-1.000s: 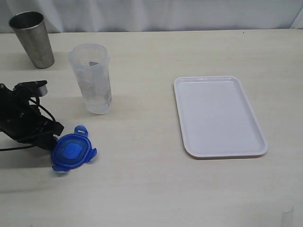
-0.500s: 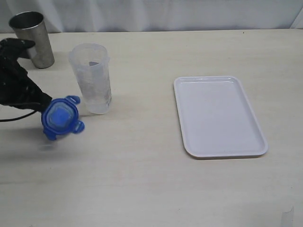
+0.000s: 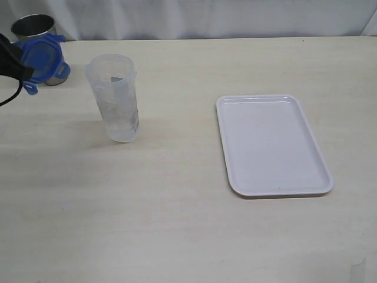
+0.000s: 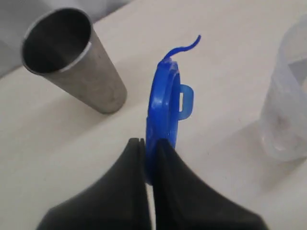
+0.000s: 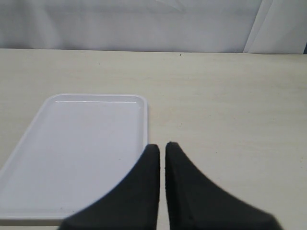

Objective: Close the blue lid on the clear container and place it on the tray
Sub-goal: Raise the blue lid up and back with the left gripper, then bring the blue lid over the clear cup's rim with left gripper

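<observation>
The tabletop (image 3: 177,224) is a pale, lightly grained wood-look surface that fills most of the exterior view.

The tray (image 3: 271,147) is laid flat on the right half of the tabletop. It is white and rectangular, with rounded corners and a low raised rim. Nothing is carried on it.

The clear container (image 3: 115,100) is stood upright on the left half of the tabletop, well apart from the tray. It is a tall, narrow tumbler of translucent plastic, slightly tapered towards the base, with faint markings on its wall. Its mouth is uncovered.

A grey tapered metal cup (image 3: 32,25) is stood upright near the far left corner, behind the clear container and apart from it. In the exterior view it is partly covered by the blue lid.

The blue lid (image 3: 42,57) is held off the tabletop at the far left edge of the exterior view, in front of the metal cup and to the left of the clear container. It is bright blue plastic, rounded-square in outline, with locking flaps projecting from its rim. In the left wrist view it (image 4: 160,115) is seen edge-on, one slotted flap being turned outward.

The left pincer (image 4: 148,143) is clamped on the rim of the blue lid, one black finger on each face.

The right pincer (image 5: 161,148) is pressed together with nothing between its fingers, and is held well above the tabletop, outside the exterior view.
</observation>
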Robot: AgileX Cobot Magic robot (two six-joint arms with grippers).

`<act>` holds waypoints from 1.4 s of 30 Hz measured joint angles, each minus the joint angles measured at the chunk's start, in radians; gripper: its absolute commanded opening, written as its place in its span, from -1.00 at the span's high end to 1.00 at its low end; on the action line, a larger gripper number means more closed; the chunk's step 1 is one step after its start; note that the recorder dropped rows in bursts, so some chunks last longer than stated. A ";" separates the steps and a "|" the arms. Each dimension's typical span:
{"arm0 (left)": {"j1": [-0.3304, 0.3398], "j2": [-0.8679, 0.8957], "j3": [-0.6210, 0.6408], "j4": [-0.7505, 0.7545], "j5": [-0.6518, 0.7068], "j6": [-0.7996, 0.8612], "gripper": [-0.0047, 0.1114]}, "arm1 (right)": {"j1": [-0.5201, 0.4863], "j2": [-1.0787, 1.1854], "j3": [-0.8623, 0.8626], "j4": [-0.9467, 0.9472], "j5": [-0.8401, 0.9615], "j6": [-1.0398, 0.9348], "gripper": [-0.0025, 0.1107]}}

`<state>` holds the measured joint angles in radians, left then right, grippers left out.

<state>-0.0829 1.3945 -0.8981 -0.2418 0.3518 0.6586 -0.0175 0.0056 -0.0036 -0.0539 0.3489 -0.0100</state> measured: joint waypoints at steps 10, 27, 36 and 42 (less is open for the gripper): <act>-0.017 -0.001 0.000 0.020 -0.231 0.009 0.92 | 0.000 0.000 0.000 0.000 0.000 0.000 0.88; -0.183 0.123 0.000 0.028 -0.634 0.408 0.92 | 0.000 0.000 0.000 0.000 0.000 0.000 0.88; -0.187 0.216 0.000 0.134 -0.688 0.422 0.92 | 0.000 0.000 0.000 0.000 0.000 0.000 0.88; -0.220 0.218 0.000 0.161 -0.741 0.439 0.92 | 0.000 0.000 0.000 0.000 0.000 0.000 0.88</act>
<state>-0.3034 1.6127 -0.8981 -0.0805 -0.3896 1.0971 -0.0175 0.0056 -0.0036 -0.0539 0.3489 -0.0100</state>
